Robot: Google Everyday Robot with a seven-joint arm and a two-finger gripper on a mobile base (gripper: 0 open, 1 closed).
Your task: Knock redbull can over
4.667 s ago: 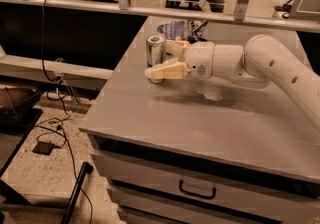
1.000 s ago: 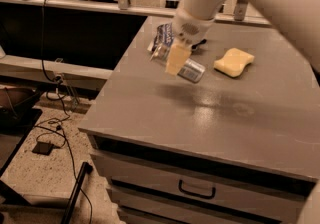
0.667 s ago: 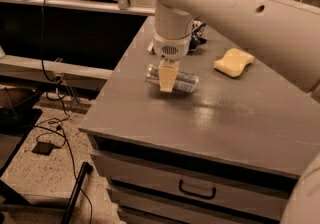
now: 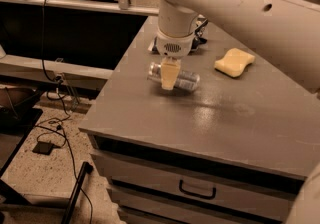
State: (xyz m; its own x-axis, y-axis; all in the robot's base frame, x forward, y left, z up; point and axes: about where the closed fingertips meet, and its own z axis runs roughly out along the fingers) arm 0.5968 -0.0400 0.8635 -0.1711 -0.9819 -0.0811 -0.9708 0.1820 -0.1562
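Note:
The redbull can (image 4: 184, 80), silver with blue panels, lies on its side on the grey table (image 4: 240, 118), left of the middle. My gripper (image 4: 169, 74) hangs straight down from the big white arm, and its cream tip stands in front of the can's middle, hiding part of it. I cannot tell whether the gripper touches the can.
A pale yellow sponge (image 4: 234, 62) lies on the table to the right of the can. A dark item (image 4: 201, 32) is mostly hidden behind the arm at the back. Drawers with a handle (image 4: 197, 190) are below the table's front edge. Cables (image 4: 55, 133) lie on the floor at left.
The can stood upright at the back left earlier and now lies on its side nearer the middle. Over the last second the gripper and can shifted slightly right and back.

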